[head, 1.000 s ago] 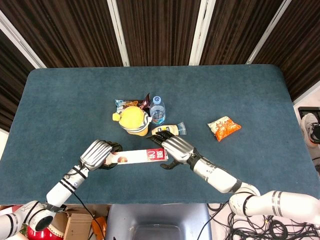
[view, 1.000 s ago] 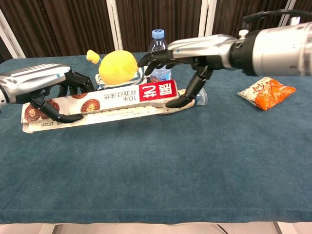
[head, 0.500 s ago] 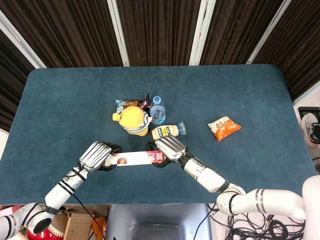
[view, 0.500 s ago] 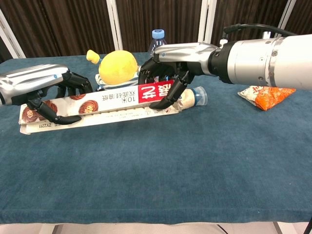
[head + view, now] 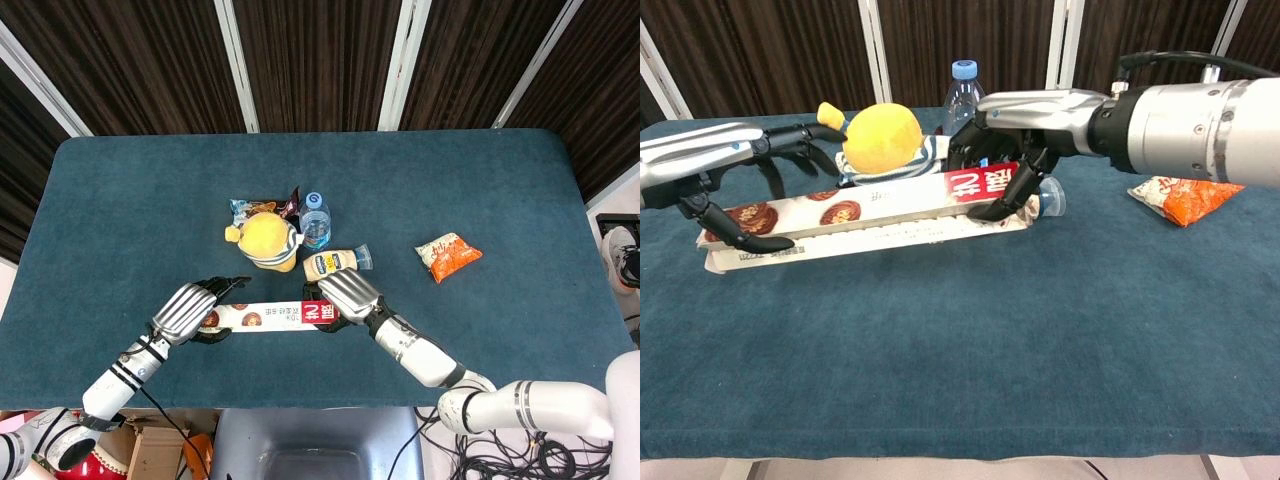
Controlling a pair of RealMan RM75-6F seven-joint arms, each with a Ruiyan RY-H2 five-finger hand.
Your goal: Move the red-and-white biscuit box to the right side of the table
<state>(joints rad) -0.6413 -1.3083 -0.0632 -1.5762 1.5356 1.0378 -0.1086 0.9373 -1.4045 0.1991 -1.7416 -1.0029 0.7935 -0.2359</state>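
Observation:
The long red-and-white biscuit box (image 5: 268, 317) (image 5: 870, 210) is held up lengthwise near the table's front edge, its red end pointing right. My right hand (image 5: 345, 294) (image 5: 1040, 110) grips that red end from the right, fingers behind it and thumb in front. At the box's left end my left hand (image 5: 185, 312) (image 5: 710, 150) has its fingers spread above the box, with the thumb low in front of it. It holds nothing.
Just behind the box stand a yellow plush toy (image 5: 266, 240) (image 5: 880, 138) and a water bottle (image 5: 315, 220) (image 5: 962, 90). A small bottle (image 5: 338, 262) lies beside my right hand. An orange snack bag (image 5: 448, 256) (image 5: 1180, 190) lies on the right half of the blue table (image 5: 520, 190).
My left hand's fingers have lifted off the box and spread. The box has slid a little to the right in my right hand's grip.

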